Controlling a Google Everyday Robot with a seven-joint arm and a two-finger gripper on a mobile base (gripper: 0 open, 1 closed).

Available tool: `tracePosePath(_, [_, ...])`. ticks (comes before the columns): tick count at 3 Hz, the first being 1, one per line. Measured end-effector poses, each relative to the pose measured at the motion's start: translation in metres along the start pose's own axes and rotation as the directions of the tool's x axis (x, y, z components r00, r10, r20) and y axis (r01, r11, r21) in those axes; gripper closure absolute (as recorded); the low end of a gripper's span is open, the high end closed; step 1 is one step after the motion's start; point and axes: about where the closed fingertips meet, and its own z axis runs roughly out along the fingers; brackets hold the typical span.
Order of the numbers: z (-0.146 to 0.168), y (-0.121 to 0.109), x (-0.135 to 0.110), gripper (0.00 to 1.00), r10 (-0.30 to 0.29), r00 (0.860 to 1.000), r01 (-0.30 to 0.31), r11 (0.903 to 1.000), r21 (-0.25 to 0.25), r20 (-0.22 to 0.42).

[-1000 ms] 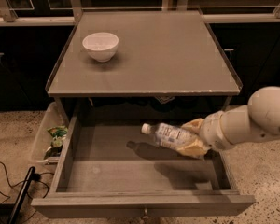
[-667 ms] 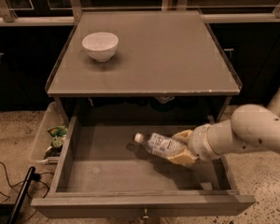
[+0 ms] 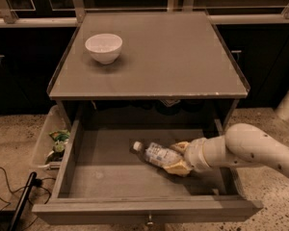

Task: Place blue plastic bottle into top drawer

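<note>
The top drawer is pulled out wide under the grey cabinet top, its flat bottom bare apart from the bottle. The blue plastic bottle lies tilted inside the drawer, its white cap pointing left and low near the drawer floor. My gripper reaches in from the right, low inside the drawer, and its tan fingers are shut on the bottle's base end. The white arm extends out over the drawer's right wall.
A white bowl stands on the cabinet top at the back left. A clear plastic bin with green items sits left of the drawer. A black cable and rod lie on the speckled floor at the lower left.
My gripper has moved left and down with the bottle, from above the drawer's right side to low near the drawer floor.
</note>
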Motion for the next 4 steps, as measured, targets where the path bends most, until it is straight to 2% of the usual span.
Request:
tracePosePath(1, [0.0000, 0.0000, 0.0000, 0.81, 0.000, 1.000, 0.000, 1.0000, 0.000, 0.000])
tracePosePath(4, [0.0001, 0.0001, 0.0000, 0.11, 0.000, 1.000, 0.000, 1.0000, 0.000, 0.000])
